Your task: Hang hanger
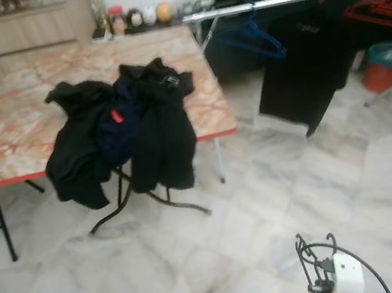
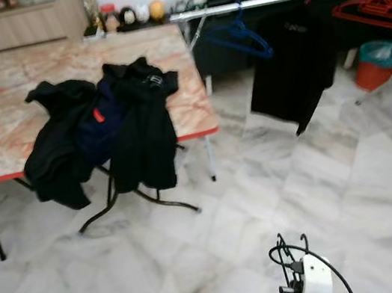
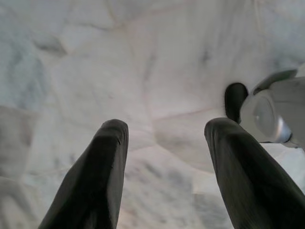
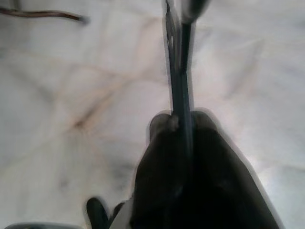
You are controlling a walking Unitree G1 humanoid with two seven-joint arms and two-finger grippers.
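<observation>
Your right gripper (image 4: 178,126) hangs low over the marble floor (image 1: 267,202) with its fingers pressed together on a thin dark hanger (image 4: 177,71), which runs on past the fingertips. Your left gripper (image 3: 164,138) also points down at the floor, fingers spread wide and holding nothing. Ahead of you, a pile of dark jackets (image 1: 121,129) drapes over the near edge of the marble-topped folding table (image 1: 17,125). To its right you have the silver clothes rail (image 1: 284,0), with a blue hanger (image 1: 252,36) and a black T-shirt (image 1: 307,66) on it, red hangers (image 1: 384,9) at its far right end, and a bucket (image 1: 386,63) below
</observation>
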